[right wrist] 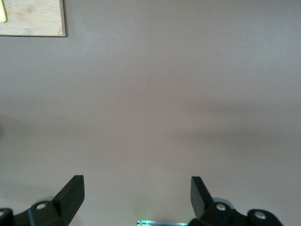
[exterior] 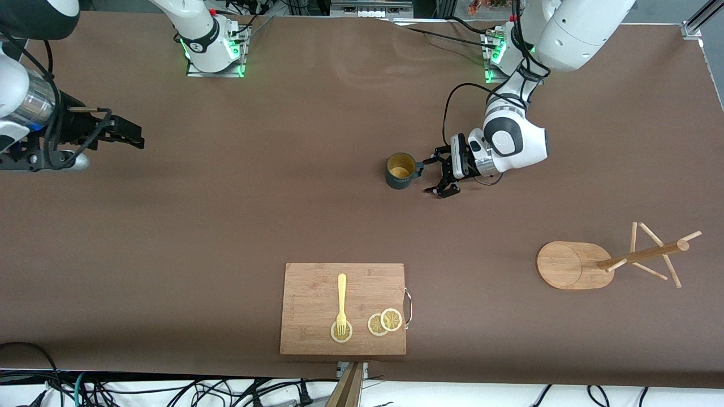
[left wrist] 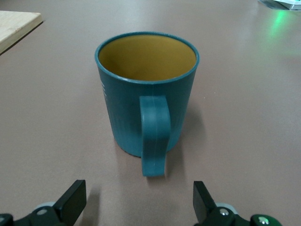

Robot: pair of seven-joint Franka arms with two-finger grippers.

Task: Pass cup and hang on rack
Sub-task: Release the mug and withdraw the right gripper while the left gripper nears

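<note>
Cup (exterior: pixel 401 170) is standing upright on the brown table (exterior: pixel 226 215) near the middle, mouth up, its long axis vertical and its handle pointing toward my left gripper (exterior: pixel 440 174). I am holding that gripper low beside the handle with the fingers spread wide; in the left wrist view the handle (left wrist: pixel 155 134) is lining up between the two fingertips (left wrist: pixel 70 197) without touching either. My right gripper (exterior: pixel 133 135) is moving, fingers spread too, over bare table at the right arm's end. Nothing of the task is showing as done: the cup is not grasped, not lifted, not passed. The rack (exterior: pixel 571 264) is sitting toward the left arm's end, nearer the front camera than the cup and well apart from it, pegs empty. Off-task, a wooden cutting board (exterior: pixel 317 333) with a yellow fork (exterior: pixel 341 302) and lemon slices (exterior: pixel 384 322) is sitting near the front edge.
</note>
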